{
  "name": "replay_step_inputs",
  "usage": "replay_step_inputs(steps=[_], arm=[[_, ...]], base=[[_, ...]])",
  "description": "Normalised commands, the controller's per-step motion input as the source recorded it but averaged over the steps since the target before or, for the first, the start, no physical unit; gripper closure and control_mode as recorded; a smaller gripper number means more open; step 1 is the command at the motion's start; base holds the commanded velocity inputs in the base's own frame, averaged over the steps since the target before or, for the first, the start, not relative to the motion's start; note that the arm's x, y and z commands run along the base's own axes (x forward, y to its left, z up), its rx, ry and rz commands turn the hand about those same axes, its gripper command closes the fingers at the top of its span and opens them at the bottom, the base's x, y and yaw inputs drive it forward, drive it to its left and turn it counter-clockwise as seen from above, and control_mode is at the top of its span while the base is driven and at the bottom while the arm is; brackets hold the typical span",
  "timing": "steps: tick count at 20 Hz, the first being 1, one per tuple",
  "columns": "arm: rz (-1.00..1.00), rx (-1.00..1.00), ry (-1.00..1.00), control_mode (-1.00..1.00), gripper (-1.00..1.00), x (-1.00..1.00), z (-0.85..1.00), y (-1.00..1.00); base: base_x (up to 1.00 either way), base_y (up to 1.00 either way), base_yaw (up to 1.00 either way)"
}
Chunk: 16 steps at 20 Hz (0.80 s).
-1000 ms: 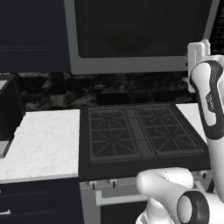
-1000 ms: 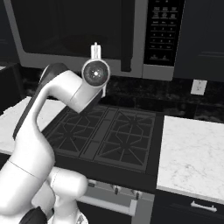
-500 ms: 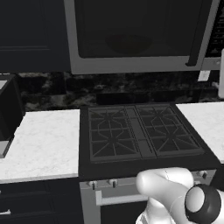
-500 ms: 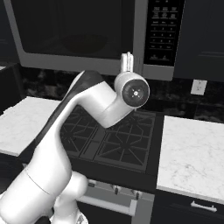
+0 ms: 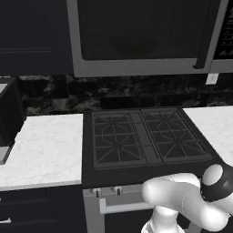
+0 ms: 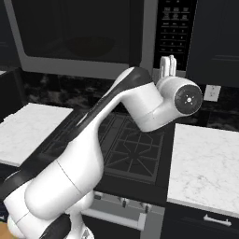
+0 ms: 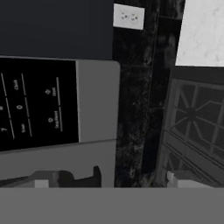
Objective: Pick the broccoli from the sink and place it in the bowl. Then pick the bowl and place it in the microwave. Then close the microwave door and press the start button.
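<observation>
We see the microwave (image 5: 141,38) hanging above the stove (image 5: 145,139), with its long side running left to right along the wall. Its door (image 6: 77,35) is shut and lies flat across the front, facing out toward the robot. The black bar handle (image 5: 207,34) stands upright at the right edge of the door, and the black button panel (image 6: 175,32) is just to the right of it. Behind the dark window we can make out a faint round shape (image 5: 132,45) that may be the bowl, but it is too dim to be sure.

The jaws (image 6: 168,65) are near the lower part of the button panel in the right base view, pointing forward from the white wrist. They are spread wide and hold nothing. In the hand view the dark finger tips (image 7: 96,175) rise at the bottom, and beyond them we see the button panel turned on its side, with the grey lower corner of the microwave beside it. We cannot tell if the tips touch the panel.

A white wall socket (image 6: 212,92) is on the dark backsplash to the right of the microwave. White marble counter (image 5: 43,148) lies on both sides of the stove. At the far left edge of the left base view a dark box-shaped object stands on the counter.
</observation>
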Motion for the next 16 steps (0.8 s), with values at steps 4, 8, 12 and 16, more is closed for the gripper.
replay_step_inputs(steps=[4, 8, 12, 16], arm=[[0.03, 0.05, 0.0, -1.0, -1.0, 0.56, 0.0, -0.12], [0.01, 0.05, 0.0, -1.0, -1.0, 0.43, 0.0, -0.1], [0.0, 0.03, -0.01, -1.0, -1.0, 0.31, 0.0, -0.11], [0.0, 0.02, -0.01, -1.0, -1.0, 0.31, 0.0, -0.14]], base=[[0.0, 0.0, 0.0], [0.0, 0.0, 0.0], [0.0, 0.0, 0.0], [0.0, 0.0, 0.0]])
